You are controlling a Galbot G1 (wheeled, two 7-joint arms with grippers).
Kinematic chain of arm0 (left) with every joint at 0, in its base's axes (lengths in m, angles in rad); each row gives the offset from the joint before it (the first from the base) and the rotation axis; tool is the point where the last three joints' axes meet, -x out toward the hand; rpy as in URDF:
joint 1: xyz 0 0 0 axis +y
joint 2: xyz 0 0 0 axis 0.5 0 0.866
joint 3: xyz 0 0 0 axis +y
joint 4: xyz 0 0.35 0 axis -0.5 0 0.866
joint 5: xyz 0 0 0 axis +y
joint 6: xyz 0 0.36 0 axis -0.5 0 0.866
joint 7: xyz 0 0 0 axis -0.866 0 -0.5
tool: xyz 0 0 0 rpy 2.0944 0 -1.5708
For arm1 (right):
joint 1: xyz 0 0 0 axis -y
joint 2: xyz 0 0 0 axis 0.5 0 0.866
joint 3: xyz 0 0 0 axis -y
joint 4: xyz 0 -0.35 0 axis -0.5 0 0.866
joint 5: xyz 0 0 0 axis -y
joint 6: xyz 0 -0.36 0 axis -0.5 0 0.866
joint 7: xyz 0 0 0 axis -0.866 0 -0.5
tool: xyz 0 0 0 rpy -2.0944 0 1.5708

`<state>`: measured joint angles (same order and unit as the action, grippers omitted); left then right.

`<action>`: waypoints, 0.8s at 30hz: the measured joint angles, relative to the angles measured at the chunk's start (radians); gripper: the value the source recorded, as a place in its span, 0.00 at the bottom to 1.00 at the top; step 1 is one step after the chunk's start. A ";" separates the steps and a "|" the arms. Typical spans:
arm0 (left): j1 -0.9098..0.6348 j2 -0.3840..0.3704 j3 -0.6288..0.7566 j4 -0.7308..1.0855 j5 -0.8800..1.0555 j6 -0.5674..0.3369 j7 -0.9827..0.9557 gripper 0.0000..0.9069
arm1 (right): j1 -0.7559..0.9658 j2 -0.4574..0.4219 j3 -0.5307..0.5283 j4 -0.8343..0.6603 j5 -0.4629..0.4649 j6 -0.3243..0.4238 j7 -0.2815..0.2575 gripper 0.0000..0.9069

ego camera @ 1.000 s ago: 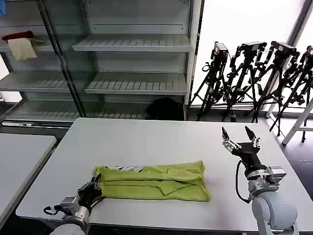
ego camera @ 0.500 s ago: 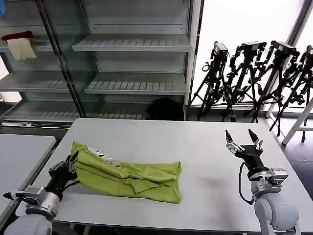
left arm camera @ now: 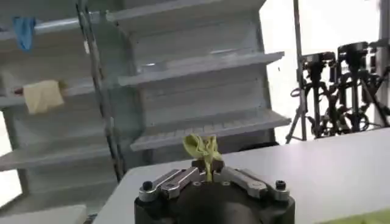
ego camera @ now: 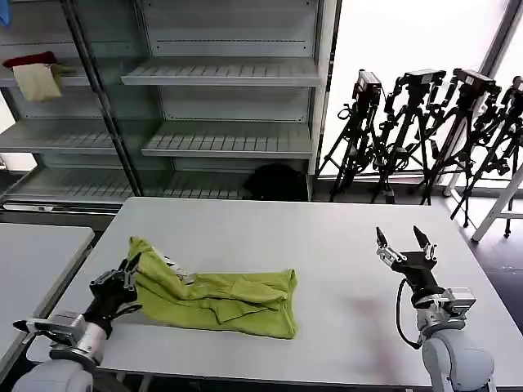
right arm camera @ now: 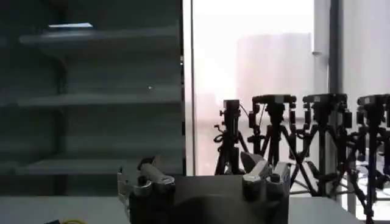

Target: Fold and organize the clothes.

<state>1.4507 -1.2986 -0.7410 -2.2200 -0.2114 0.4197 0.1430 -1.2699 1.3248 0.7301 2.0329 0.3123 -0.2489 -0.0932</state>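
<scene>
White bench (ego camera: 327, 245) taken as reference. Lime-green T-shirt (ego camera: 216, 296) lies crumpled in a long bundle on the near-left part of the bench, its left end lifted off the surface; a bit of white and grey print (ego camera: 173, 265) shows near that raised end. Left end effector (ego camera: 124, 278) sits at the bench's left near corner, pinching the raised end of the T-shirt between its fingers. Head view gives the whole garment and how it trails rightward along the bench from the grasp. Left wrist view adds the close detail: a small tuft of green fabric (left arm camera: 204, 149) stands up from between the closed fingers (left arm camera: 183, 178), with a sliver of more green at the frame's lower corner (left arm camera: 365, 217). Right end effector (ego camera: 405, 242) hovers above the right side of the bench, well apart from the T-shirt, fingers spread in a V and pointing level toward the far side, holding nothing. Right wrist view shows its two fingers (right arm camera: 149, 176) apart, plus a thin yellow-green speck at the bench edge, too small to identify. Behind the bench, a metal shelving unit (ego camera: 221, 73); a red cloth (ego camera: 29, 60) and cream cloth (ego camera: 37, 82) rest on its upper left shelf. Tripods (ego camera: 425, 122) are clustered beyond the bench's far right corner by the window.
</scene>
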 measured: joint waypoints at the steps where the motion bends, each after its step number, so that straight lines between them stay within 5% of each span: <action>1: 0.000 -0.008 0.018 -0.005 -0.005 0.002 -0.006 0.00 | -0.001 0.000 0.000 -0.001 0.000 0.000 0.000 1.00; 24: -0.040 -0.188 0.485 0.077 0.013 0.032 -0.182 0.00 | -0.011 -0.021 0.027 -0.011 0.002 0.002 -0.001 1.00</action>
<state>1.4102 -1.4866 -0.2558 -2.1426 -0.1980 0.4518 -0.0394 -1.2809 1.3033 0.7572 2.0223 0.3146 -0.2471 -0.0943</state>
